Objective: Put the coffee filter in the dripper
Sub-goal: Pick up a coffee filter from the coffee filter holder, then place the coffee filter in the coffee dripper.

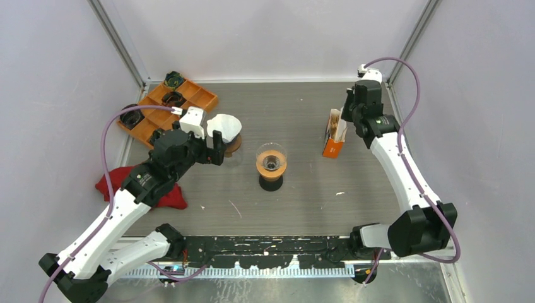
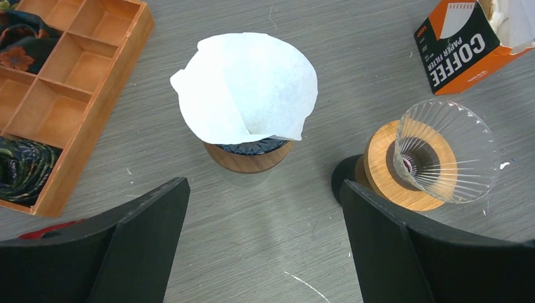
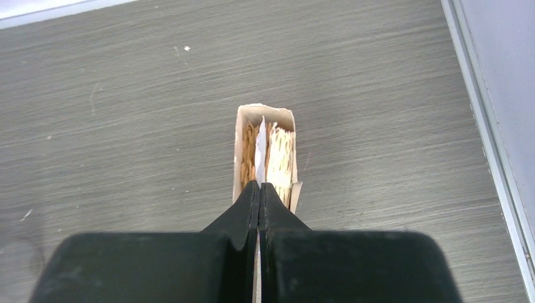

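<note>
The right tool (image 3: pixel 258 185) pinches the white coffee filter (image 3: pixel 260 151) upright in its box (image 3: pixel 265 111) just ahead (left tool (image 2: pixel 264 185) spread wide).

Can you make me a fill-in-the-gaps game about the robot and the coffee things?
1. The left gripper has its jaws wide ____.
2. The right gripper is ____ on a white filter.
3. The filter box is black and ____.
4. The glass dripper holds ____ filter.

Missing words: open; shut; orange; no.
</note>
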You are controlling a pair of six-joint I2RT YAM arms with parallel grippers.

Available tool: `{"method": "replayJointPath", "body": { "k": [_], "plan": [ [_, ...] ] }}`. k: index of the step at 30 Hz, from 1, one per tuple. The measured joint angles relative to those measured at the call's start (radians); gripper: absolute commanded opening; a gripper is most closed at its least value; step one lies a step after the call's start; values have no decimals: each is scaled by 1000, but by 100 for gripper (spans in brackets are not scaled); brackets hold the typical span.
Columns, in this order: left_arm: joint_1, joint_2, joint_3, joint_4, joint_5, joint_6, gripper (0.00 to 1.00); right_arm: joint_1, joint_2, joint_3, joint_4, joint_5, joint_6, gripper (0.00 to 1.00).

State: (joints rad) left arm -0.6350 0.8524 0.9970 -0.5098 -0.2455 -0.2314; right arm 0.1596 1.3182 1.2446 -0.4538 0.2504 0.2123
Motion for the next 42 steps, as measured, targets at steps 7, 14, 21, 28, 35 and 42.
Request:
{"method": "replayJointPath", "body": {
  "k": [7, 14, 21, 28, 35, 42],
  "plan": [
    [2, 0, -1, 5, 50, -1, 93, 0, -82, 47, -79, -97, -13, 1],
    [2, 21, 14, 3, 146, -28, 93, 0, -167, 92, -149, -261, -40, 1],
    [2, 43, 61, 3, 251, -77, 93, 0, -249, 100, -179, -442, -66, 1],
    [2, 93, 114, 5, 358, -101, 93, 0, -281, 103, -185, -635, -94, 1],
    [2, 183, 174, 2, 489, -78, 93, 10, -290, 104, -183, -797, -145, 1],
    [2, 238, 257, 2, 581, -51, 93, 90, -323, 101, -145, -875, -212, 1]
  ]
}}
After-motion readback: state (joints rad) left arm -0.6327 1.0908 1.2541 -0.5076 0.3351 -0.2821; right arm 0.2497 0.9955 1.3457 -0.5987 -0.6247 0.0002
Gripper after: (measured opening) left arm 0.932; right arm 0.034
